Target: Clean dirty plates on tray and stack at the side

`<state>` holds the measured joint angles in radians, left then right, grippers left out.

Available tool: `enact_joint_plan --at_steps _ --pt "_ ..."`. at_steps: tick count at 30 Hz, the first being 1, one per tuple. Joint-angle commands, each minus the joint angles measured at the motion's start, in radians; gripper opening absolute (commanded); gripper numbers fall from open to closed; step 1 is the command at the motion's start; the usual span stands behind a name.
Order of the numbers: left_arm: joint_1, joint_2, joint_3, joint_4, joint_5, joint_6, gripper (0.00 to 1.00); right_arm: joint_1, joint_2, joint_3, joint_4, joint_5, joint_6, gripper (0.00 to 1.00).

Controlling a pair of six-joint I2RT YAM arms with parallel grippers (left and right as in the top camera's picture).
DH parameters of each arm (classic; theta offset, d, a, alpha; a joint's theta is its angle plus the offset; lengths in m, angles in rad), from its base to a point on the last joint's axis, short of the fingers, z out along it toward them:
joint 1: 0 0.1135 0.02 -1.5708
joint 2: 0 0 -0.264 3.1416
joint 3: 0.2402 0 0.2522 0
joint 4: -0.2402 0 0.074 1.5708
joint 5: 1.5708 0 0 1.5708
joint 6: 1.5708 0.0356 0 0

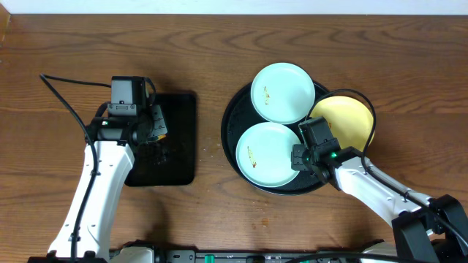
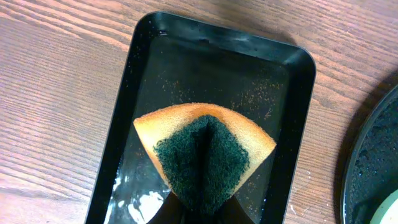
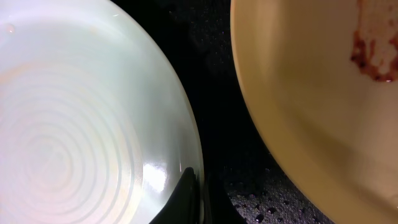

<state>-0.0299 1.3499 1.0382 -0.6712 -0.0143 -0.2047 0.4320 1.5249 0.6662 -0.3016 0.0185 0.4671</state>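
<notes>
Two pale blue plates and a pale yellow plate lie on the round black tray (image 1: 232, 109). The far blue plate (image 1: 283, 92) and the near blue plate (image 1: 268, 153) carry small brown specks. The yellow plate (image 1: 347, 120) (image 3: 311, 93) has a red-brown smear in the right wrist view. My right gripper (image 1: 298, 158) (image 3: 198, 199) is shut on the right rim of the near blue plate (image 3: 81, 124). My left gripper (image 1: 150, 135) (image 2: 202, 214) is shut on a folded yellow sponge with a green scrub side (image 2: 202, 152), held over the rectangular tray.
A small rectangular black tray (image 1: 179, 146) (image 2: 286, 93), wet with crumbs, sits left of the round tray. The round tray's edge shows at the right of the left wrist view (image 2: 367, 162). Wooden table (image 1: 73, 44) all around.
</notes>
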Motion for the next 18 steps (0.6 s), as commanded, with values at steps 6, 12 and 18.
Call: enact_joint_plan --at_steps 6,12,18 --pt "0.0 0.003 -0.007 -0.006 0.059 0.014 0.08 0.001 0.007 -0.006 0.005 0.008 -0.005 0.24" --pt "0.0 0.003 -0.007 -0.006 0.056 0.014 0.08 0.001 0.007 -0.006 0.022 0.03 -0.005 0.01" --pt "0.0 0.003 -0.011 -0.001 0.031 0.016 0.07 0.001 0.007 -0.006 0.022 0.03 -0.005 0.01"
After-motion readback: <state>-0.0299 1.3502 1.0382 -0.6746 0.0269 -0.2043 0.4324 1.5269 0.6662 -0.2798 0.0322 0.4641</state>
